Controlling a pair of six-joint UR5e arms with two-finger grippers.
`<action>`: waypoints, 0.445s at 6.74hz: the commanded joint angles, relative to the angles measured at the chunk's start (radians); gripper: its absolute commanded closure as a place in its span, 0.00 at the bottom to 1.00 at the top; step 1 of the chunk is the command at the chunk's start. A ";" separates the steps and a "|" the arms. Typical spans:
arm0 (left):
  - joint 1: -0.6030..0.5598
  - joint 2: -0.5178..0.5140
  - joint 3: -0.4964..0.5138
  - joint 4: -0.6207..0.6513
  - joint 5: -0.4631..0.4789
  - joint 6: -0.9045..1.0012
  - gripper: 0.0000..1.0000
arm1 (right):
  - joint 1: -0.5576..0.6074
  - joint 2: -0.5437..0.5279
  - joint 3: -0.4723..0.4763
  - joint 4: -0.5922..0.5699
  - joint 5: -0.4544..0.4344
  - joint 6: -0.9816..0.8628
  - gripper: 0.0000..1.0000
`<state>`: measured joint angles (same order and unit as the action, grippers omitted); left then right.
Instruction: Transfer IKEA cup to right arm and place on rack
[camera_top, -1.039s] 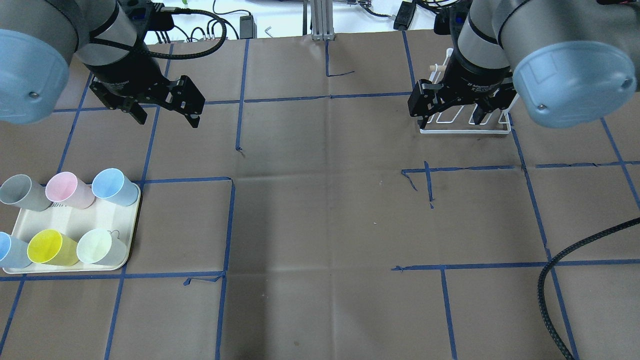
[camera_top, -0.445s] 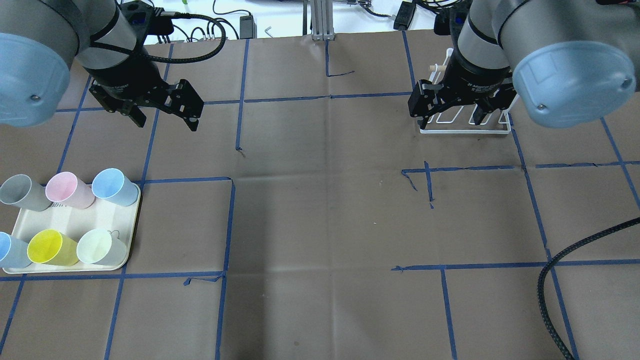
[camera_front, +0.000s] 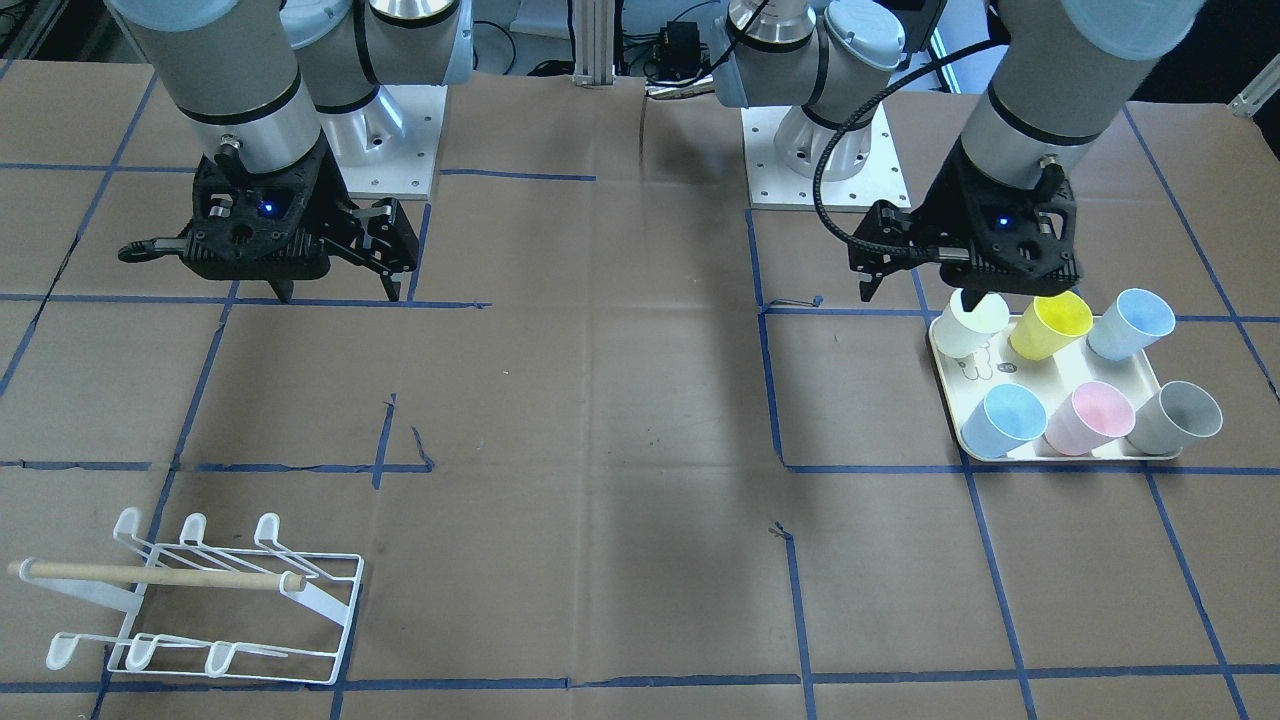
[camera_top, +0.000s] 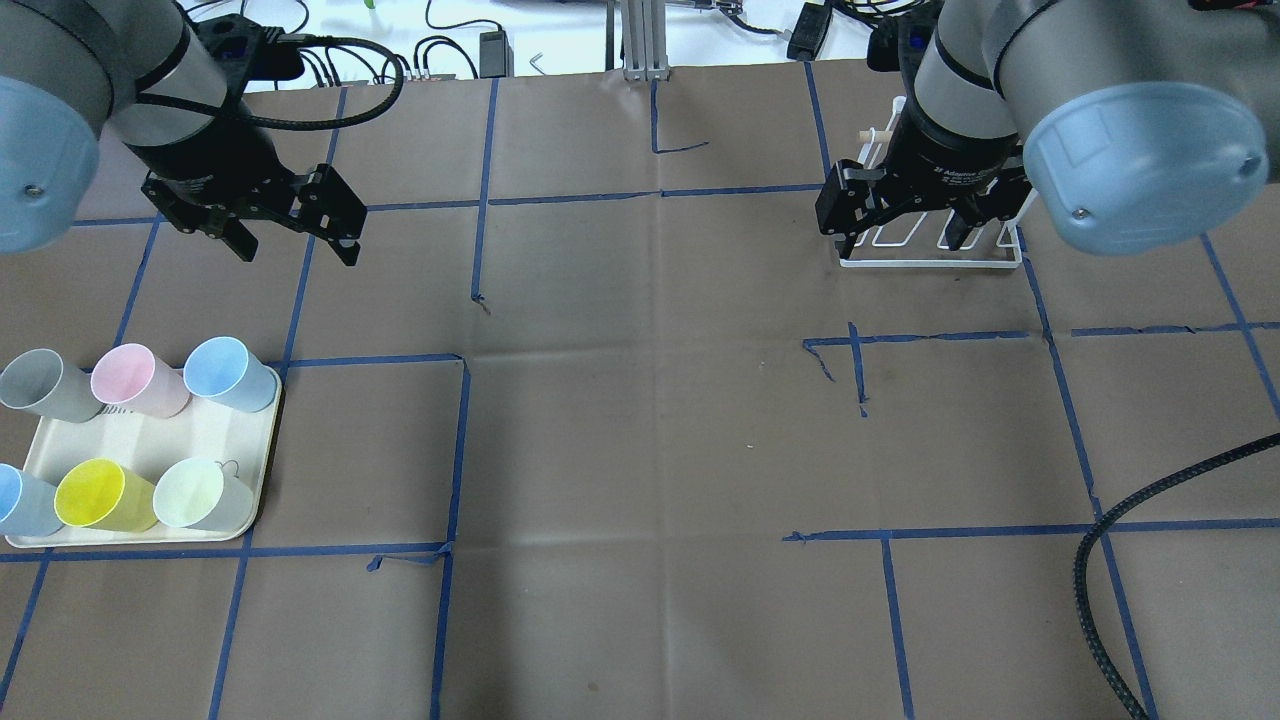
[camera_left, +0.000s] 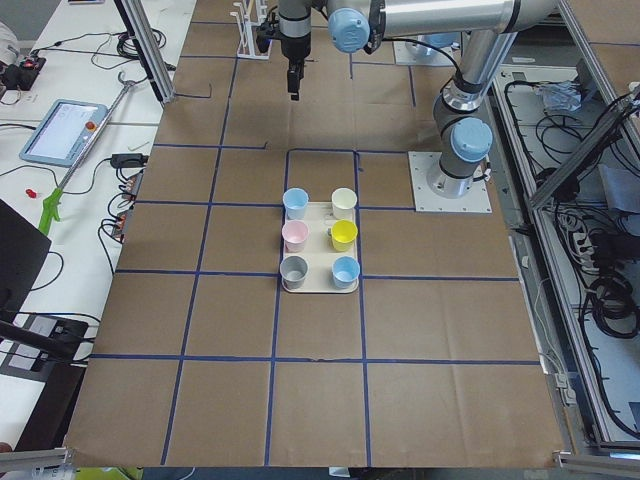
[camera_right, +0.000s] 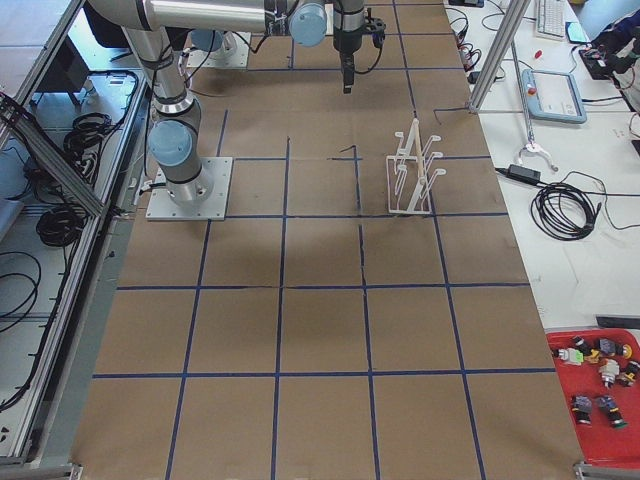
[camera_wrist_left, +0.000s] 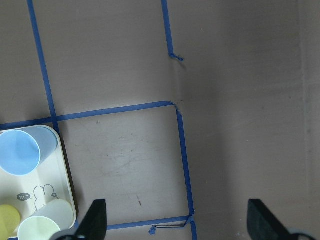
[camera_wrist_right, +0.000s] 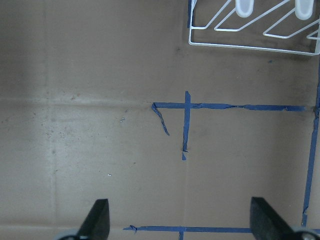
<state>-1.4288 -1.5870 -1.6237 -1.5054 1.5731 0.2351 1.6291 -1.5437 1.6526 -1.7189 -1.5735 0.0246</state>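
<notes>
Several coloured cups stand on a cream tray (camera_top: 150, 435): grey (camera_top: 40, 385), pink (camera_top: 135, 378), blue (camera_top: 228, 372), yellow (camera_top: 95, 495), pale green (camera_top: 195, 493). My left gripper (camera_top: 295, 245) is open and empty, high above the table beside the tray; it also shows in the front view (camera_front: 920, 297) and the left wrist view (camera_wrist_left: 178, 222). My right gripper (camera_top: 900, 243) is open and empty in front of the white wire rack (camera_top: 930, 262); it also shows in the front view (camera_front: 338, 292). The rack (camera_front: 200, 600) holds no cup.
Brown paper with blue tape lines covers the table. A thick ribbed black hose (camera_top: 1100, 580) hangs at the right front. The left wrist view shows the tray's corner (camera_wrist_left: 62, 170) with a blue cup (camera_wrist_left: 19, 152). The right wrist view shows the rack's edge (camera_wrist_right: 240, 46).
My left gripper has moved to the left in the overhead view, still open and empty. The right arm has not moved.
</notes>
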 joint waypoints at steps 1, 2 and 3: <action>0.130 0.004 -0.042 -0.004 0.008 0.145 0.00 | 0.000 0.001 0.001 0.001 0.000 0.000 0.00; 0.201 0.007 -0.074 0.014 0.008 0.200 0.00 | 0.000 0.001 0.001 0.001 0.001 0.000 0.00; 0.264 -0.001 -0.093 0.033 0.008 0.240 0.00 | 0.000 0.001 0.001 -0.001 0.001 0.000 0.00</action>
<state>-1.2408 -1.5835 -1.6897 -1.4915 1.5809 0.4196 1.6291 -1.5432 1.6536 -1.7184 -1.5727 0.0246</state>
